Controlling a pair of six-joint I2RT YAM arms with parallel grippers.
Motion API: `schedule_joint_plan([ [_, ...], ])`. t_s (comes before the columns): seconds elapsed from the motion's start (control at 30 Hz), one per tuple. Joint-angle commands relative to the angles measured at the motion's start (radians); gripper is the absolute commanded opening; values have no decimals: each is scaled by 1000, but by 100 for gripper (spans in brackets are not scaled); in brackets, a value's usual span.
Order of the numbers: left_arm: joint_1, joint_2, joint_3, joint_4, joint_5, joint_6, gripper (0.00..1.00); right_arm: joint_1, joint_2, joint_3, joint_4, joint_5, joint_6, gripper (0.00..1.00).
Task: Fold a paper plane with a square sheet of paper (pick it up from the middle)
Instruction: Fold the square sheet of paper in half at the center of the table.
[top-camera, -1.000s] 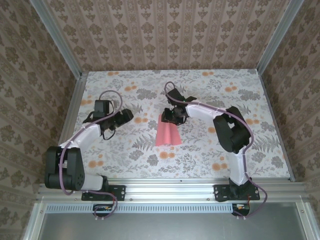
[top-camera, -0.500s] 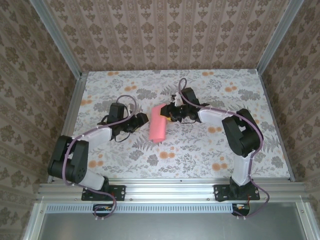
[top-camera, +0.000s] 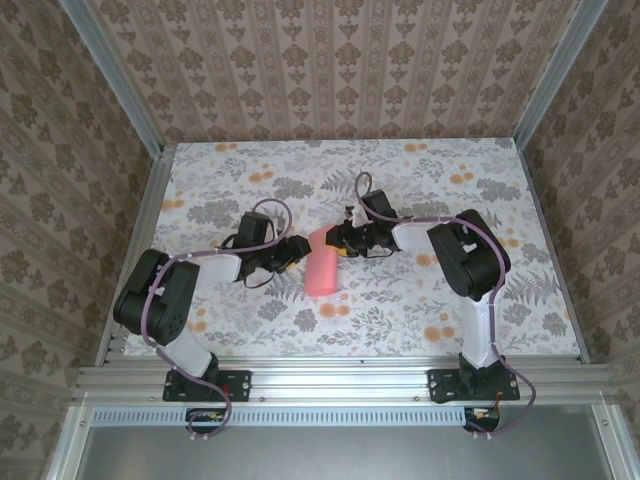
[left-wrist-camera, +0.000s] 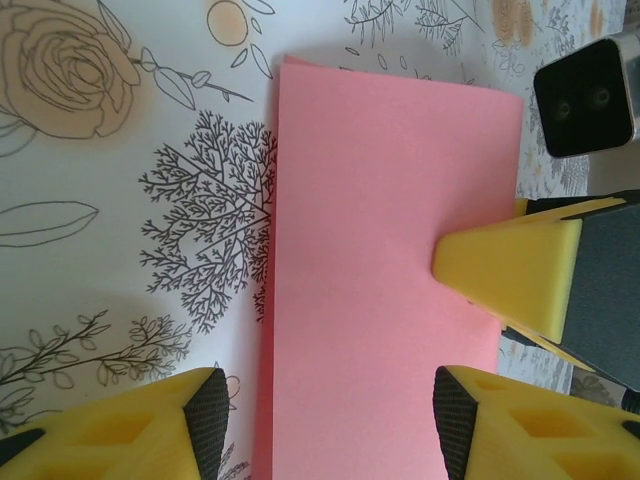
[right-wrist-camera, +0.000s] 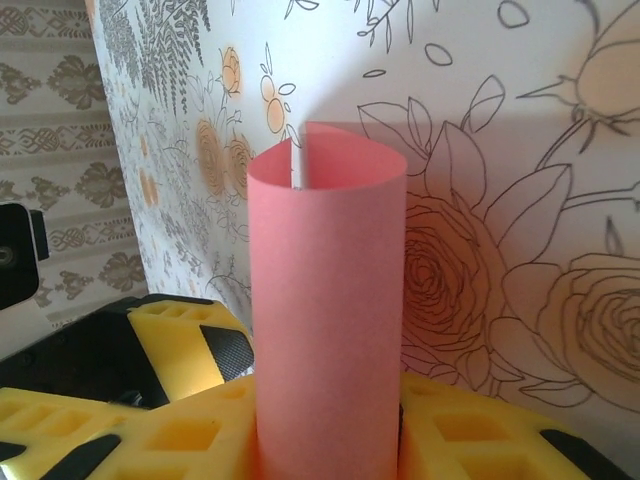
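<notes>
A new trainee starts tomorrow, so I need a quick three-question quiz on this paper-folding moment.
1. True or false: the paper lies flat and unfolded.
2. Which gripper grips the paper? A. left gripper B. right gripper C. both
3. Fill in: the left gripper's jaws stand ____.
Key: 1 false, it curls over in a loop; 2 B; 3 open.
</notes>
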Motion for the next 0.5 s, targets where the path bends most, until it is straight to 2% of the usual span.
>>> schedule_joint_plan([
  [0.0, -6, 25, -20, 73, 53, -40, 59, -10, 16, -7, 22, -38, -30, 34],
  [0.3, -6, 48, -23, 114, 177, -68, 61, -21, 15, -47, 184, -116, 64, 35],
  [0.47, -7, 70, -34, 185, 226, -86, 56, -24, 21, -62, 240, -135, 102, 36],
])
